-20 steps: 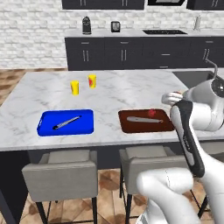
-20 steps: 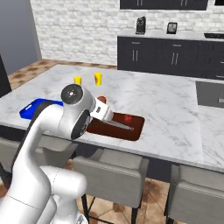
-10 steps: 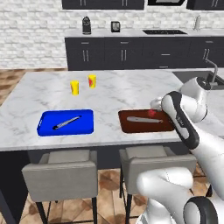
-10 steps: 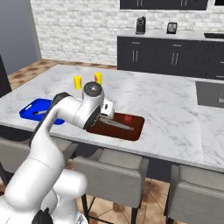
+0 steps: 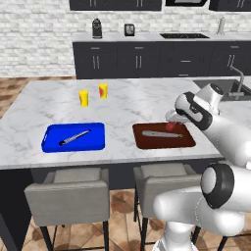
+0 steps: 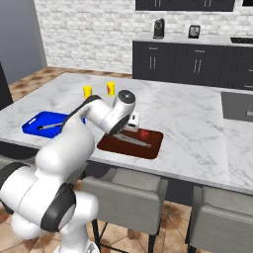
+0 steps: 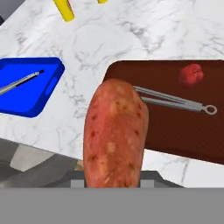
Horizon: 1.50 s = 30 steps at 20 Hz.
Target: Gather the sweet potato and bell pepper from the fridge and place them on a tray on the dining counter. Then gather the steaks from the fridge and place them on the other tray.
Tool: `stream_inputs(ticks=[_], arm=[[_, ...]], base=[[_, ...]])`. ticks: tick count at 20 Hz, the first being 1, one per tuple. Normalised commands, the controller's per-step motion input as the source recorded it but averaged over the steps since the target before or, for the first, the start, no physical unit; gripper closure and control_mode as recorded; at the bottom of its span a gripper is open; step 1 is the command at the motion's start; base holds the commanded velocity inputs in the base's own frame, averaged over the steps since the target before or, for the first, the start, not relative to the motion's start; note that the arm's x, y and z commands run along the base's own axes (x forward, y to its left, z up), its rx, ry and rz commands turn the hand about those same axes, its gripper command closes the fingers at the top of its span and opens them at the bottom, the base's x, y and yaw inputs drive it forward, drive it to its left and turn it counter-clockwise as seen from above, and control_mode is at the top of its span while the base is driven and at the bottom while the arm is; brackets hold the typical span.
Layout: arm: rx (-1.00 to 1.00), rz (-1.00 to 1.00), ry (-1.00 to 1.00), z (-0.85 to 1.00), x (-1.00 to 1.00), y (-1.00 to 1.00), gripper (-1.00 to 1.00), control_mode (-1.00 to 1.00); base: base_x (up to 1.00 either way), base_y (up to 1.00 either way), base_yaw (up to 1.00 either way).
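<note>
My gripper (image 6: 131,120) is shut on the sweet potato (image 7: 114,140), a long reddish-brown root that stands up large in the hand view. It hangs just above the near left part of the dark brown tray (image 7: 175,131) on the dining counter (image 5: 122,108). The red bell pepper (image 7: 190,75) lies on that tray's far right, also seen as the bell pepper (image 5: 170,127) beside my hand. The steaks are out of view.
Metal tongs (image 7: 170,101) lie across the brown tray. A blue tray (image 5: 54,144) with a utensil (image 7: 19,83) sits to the left. Two yellow cups (image 5: 84,98) stand further back. Stools (image 5: 68,196) line the counter's near edge.
The arm has shifted a little, carrying the sweet potato further over the brown tray. The grip has stayed the same.
</note>
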Motion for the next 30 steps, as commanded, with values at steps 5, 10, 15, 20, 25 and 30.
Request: stream_inputs(ticks=[5, 10, 15, 20, 25, 30], arm=[[0.03, 0.12, 0.00, -0.49, 0.20, -0.40, 1.00, -1.00], [0.01, 0.14, 0.00, -0.51, 0.17, -0.16, 1.00, -1.00], [0.00, 0.17, 0.00, -0.40, 0.25, 0.00, 1.00, -1.00], [0.00, 0.19, 0.00, -0.41, 0.35, 0.02, 1.00, -1.00], [0.00, 0.18, 0.01, -0.43, 0.43, 0.15, 1.00, -1.00], [0.00, 0.14, 0.05, -0.43, 0.64, 0.14, 1.00, -1.00]], base=[[0.00, 0.00, 0.00], [0.00, 0.00, 0.00], [0.00, 0.00, 0.00], [0.00, 0.00, 0.00], [0.00, 0.00, 0.00], [0.00, 0.00, 0.00]])
